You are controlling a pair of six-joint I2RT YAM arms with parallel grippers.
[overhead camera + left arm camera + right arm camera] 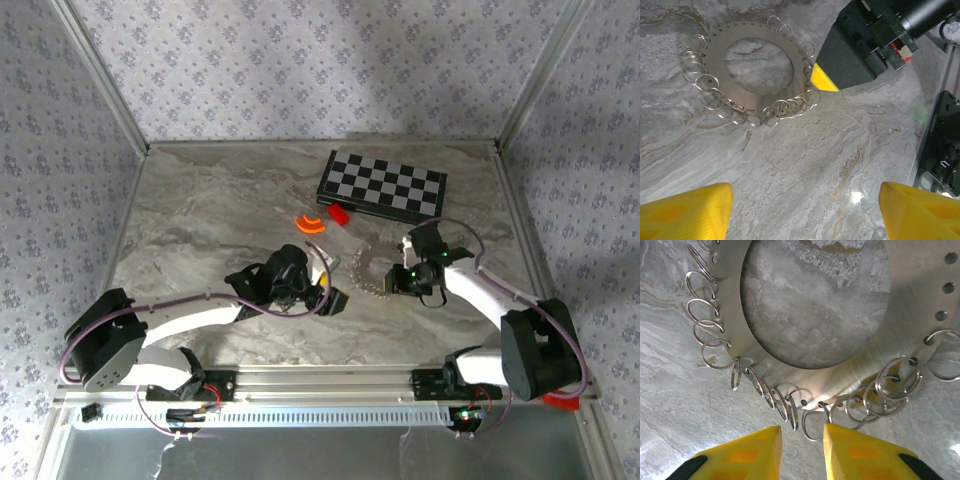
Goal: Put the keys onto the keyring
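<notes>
Left end effector (805, 220): spread wide, holding nothing. Its 2 yellow fingers (690, 212) stand far apart with bare marbled surface (805, 165) between them. It hovers near the keyring disc (712, 42) but is apart from it.

Right end effector (801, 440): drawn in narrow, with a slim gap between its 2 yellow fingertips (755, 445). The tips sit right at the disc's outer rim. 1 split ring (812, 426) lies at the mouth of the gap. I cannot tell whether the ring is pinched or only lies there. From the left wrist view, 1 yellow tip meets the disc's edge.

Keyring disc: a flat steel annulus lying on the surface between the 2 end effectors. It has a big round hole, and small holes along its edge carry many loose wire rings.

Key: too small to pick out with certainty. No end effector visibly holds it.

Further back: orange arc piece (312, 224) and red block (340, 213) close together. The red block is just beside a folded checkerboard (382, 187).
</notes>
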